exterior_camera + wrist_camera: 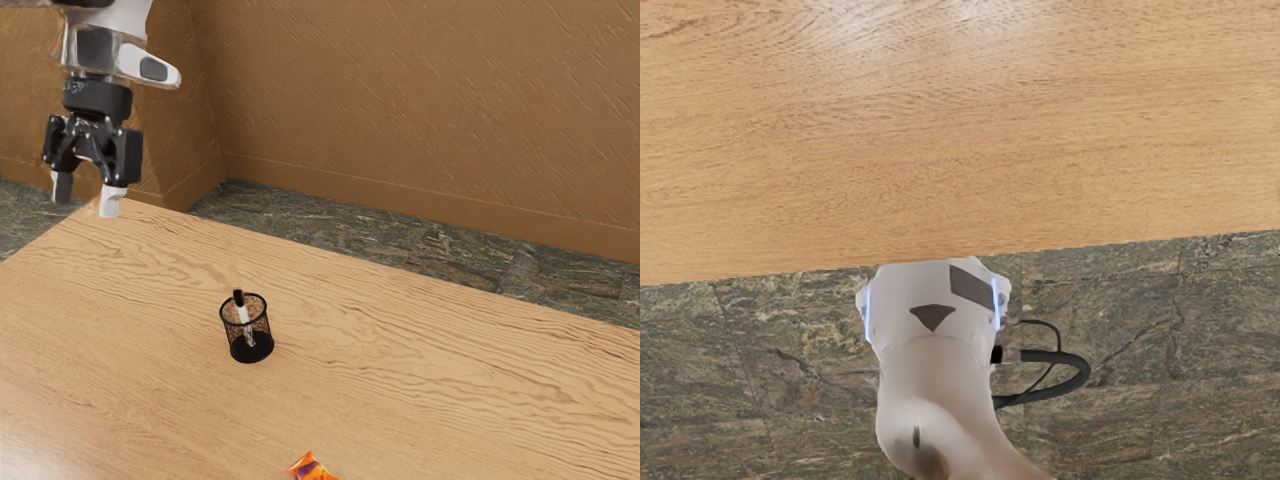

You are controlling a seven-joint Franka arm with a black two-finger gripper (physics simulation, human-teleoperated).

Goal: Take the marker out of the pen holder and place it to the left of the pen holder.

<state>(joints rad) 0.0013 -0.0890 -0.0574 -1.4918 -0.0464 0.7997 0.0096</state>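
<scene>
Black two-finger gripper with pale fingertips, raised above the table: the fingers stand apart, with an open gap between them. Lower than the gripper and well apart from it, toward the exterior view's right, stands an upright, black, cylindrical mesh pen holder. The white marker with a black cap is inside it, cap up, tilted toward the exterior view's left, with the cap rising above the rim. Wood surface surrounds the holder, leaving room between it and the long table edge behind. Farther from the gripper, beyond the holder, lies an orange-and-purple packet, cut off by the exterior view's lower border. In the wrist view, the light-brown wooden table ends in a straight edge beside the white arm base, with grey-green stone floor beyond.
</scene>
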